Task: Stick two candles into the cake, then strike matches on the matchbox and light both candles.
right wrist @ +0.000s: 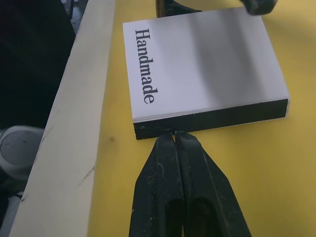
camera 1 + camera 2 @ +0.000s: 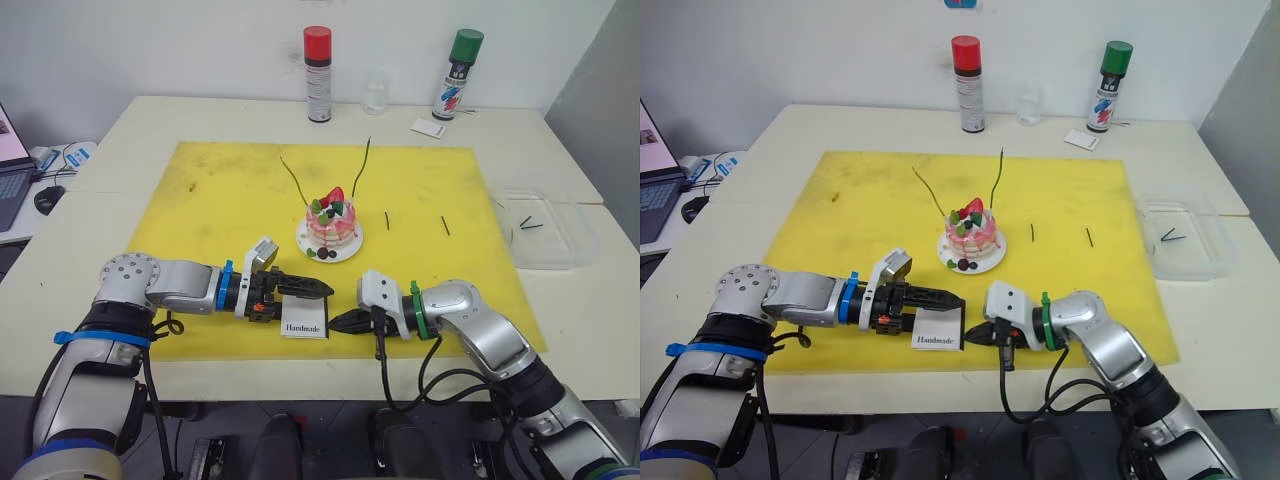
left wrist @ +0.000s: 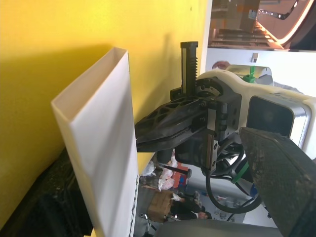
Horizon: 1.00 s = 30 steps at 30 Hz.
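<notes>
Already, from my seat, the first half looks done
Candles: both candles (image 2: 293, 181) stand stuck in the cake (image 2: 331, 222), leaning apart; I see no flame on either, so lighting is left
Cake: on its white plate (image 2: 352, 246) in the middle of the yellow mat (image 2: 220, 190), well beyond both arms
Matchbox: the matchbox (image 2: 305, 318) sits at the near edge of the mat, "Handmade" face up, between the two end effectors
Left end effector: the left end effector (image 2: 312, 288) has its fingers spread around the left end of the box, one on each side; I judge it is bracing the box, though I cannot confirm firm contact
Right end effector: the right end effector (image 1: 173, 143) has its fingers pressed together with their tips touching the black strip; whether a match is pinched between them I cannot make out
Matches: two matches (image 2: 387, 220) lie loose on the mat, right of the cake
Stage: I judge I am at the first strike; both candles remain to light
</notes>
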Available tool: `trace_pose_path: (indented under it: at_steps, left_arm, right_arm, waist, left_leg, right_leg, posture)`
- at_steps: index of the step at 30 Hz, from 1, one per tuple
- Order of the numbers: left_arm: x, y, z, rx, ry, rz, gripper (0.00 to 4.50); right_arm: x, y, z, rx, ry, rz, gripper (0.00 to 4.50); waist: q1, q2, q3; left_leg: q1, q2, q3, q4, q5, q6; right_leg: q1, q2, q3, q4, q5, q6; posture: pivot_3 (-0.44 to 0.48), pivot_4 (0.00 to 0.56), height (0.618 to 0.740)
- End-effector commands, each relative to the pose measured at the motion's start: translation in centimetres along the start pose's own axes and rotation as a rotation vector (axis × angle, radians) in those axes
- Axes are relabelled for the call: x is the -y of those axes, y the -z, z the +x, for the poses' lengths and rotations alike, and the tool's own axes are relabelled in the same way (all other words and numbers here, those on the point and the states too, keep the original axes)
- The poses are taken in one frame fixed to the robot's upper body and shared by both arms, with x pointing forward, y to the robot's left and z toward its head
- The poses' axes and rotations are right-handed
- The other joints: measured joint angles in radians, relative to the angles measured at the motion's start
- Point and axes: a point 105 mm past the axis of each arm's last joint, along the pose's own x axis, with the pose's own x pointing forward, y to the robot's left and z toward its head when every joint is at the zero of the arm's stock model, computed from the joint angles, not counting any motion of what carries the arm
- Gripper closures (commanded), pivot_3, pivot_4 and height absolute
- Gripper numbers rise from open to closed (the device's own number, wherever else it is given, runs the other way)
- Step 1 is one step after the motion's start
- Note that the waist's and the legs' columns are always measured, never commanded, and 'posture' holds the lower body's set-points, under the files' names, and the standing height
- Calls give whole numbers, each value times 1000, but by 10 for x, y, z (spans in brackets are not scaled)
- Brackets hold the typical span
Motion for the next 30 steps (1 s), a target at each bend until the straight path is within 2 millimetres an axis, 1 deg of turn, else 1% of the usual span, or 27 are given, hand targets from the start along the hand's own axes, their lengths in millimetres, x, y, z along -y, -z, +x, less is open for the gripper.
trace_pose_path:
  at_steps: [1, 6, 10, 11, 12, 13, 14, 15, 16, 19, 23, 24, 25, 26, 27, 28, 30]
  left_arm:
    - [0, 5, 2, -24, 1, 9, 0]
    - [-2, 6, 2, -22, -15, 11, 0]
    - [-11, 12, 0, -10, -90, 29, 0]
    - [-14, 12, 0, -1, -102, 27, 0]
    - [-15, 13, 0, 5, -107, 26, 187]
    - [-14, 14, -1, 6, -100, 32, 187]
    - [-13, 16, -1, 5, -94, 39, 570]
    - [-12, 16, -2, 5, -91, 45, 697]
    - [-12, 17, -3, 8, -89, 51, 939]
    - [-11, 18, -6, 18, -91, 63, 1820]
    - [-9, 20, -9, 21, -86, 73, 3054]
    - [-9, 21, -9, 22, -83, 76, 3437]
    - [-9, 21, -9, 23, -82, 78, 3652]
    - [-8, 21, -10, 27, -77, 80, 3961]
    - [-7, 20, -10, 34, -70, 86, 4147]
    - [-5, 20, -10, 40, -63, 90, 4458]
    - [2, 18, -11, 57, -26, 114, 4485]
  right_arm:
    - [4, -5, -4, 12, 15, -25, 4460]
    - [13, 4, -19, -34, 53, -51, 4460]
    - [24, 7, -33, -41, 116, -42, 4460]
    - [24, 8, -35, -41, 125, -39, 4460]
    - [24, 8, -36, -42, 129, -37, 4495]
    - [21, 9, -37, -41, 128, -30, 4495]
    - [18, 9, -37, -39, 126, -25, 4500]
    - [16, 9, -38, -35, 127, -17, 4500]
    - [14, 8, -38, -28, 130, -9, 4500]
    - [11, 4, -40, -14, 140, 6, 4500]
    - [11, 0, -43, -3, 155, 21, 4500]
    - [12, -1, -44, -1, 160, 21, 4500]
    - [13, -2, -45, -1, 165, 21, 4500]
    - [14, -3, -46, 1, 171, 21, 4500]
    - [16, -4, -47, 4, 177, 21, 4500]
    - [17, -5, -48, 6, 183, 20, 4500]
    - [19, -8, -51, 12, 194, 12, 4500]
  waist:
    - [0, 0, 0]
    - [1, 0, 0]
    - [0, 0, 0]
    - [0, 0, 0]
    - [0, 0, 0]
    - [1, 0, 0]
    - [0, 0, 0]
    - [0, 0, 0]
    - [0, 0, 0]
    - [0, 0, 0]
    - [-1, 0, 0]
    - [-1, 0, 0]
    - [-1, 0, 0]
    - [0, 0, 0]
    - [0, 0, 0]
    - [0, 0, 0]
    - [0, 0, 0]
  left_leg:
    - [0, 0, 0, 0, 0, 0]
    - [0, 0, 0, 0, 0, 0]
    - [0, 0, 0, 0, 0, 0]
    - [0, 0, 0, 0, 0, 0]
    - [0, 0, 0, 0, 0, 0]
    - [0, 0, 0, 0, 0, 0]
    - [0, 0, 0, 0, 0, 0]
    - [0, 0, 0, 0, 0, 0]
    - [0, 0, 0, 0, 0, 0]
    - [0, 0, 1, 0, 0, 0]
    - [0, 0, 1, 0, 0, 0]
    - [0, 0, 1, 0, 0, 0]
    - [0, 0, 1, 0, 0, 0]
    - [0, 0, 1, 0, 0, 0]
    - [0, 0, 1, 0, 0, 0]
    - [0, 0, 1, 0, 0, 0]
    - [0, 0, 1, 0, 0, 0]
  right_leg:
    - [0, 0, 0, 0, 0, 0]
    - [0, 0, 0, 0, 0, 0]
    - [0, 0, 0, 0, 0, 0]
    - [0, 0, 0, 0, 0, 0]
    - [0, 0, 0, 0, 0, 0]
    - [0, 0, 0, 0, 0, 0]
    - [0, 0, 0, 0, 0, 0]
    - [0, 0, 0, 0, 0, 0]
    - [0, 0, 0, 0, 0, 0]
    - [0, 0, 1, 0, 0, 0]
    - [0, 0, 1, 0, 0, 0]
    - [0, 0, 1, 0, 0, 0]
    - [0, 0, 1, 0, 0, 0]
    - [0, 0, 1, 0, 0, 0]
    - [0, 0, 1, 0, 0, 0]
    - [0, 0, 1, 0, 0, 0]
    - [0, 0, 1, 0, 0, 0]
  posture:
    - [0, 150, 740]
    - [0, 150, 740]
    - [0, 150, 740]
    - [0, 150, 740]
    - [0, 150, 740]
    - [0, 150, 740]
    - [0, 150, 740]
    - [0, 150, 740]
    - [0, 150, 740]
    - [0, 150, 740]
    - [0, 150, 740]
    - [0, 150, 740]
    - [0, 150, 740]
    - [0, 150, 740]
    - [0, 150, 740]
    - [0, 150, 740]
    - [0, 150, 740]
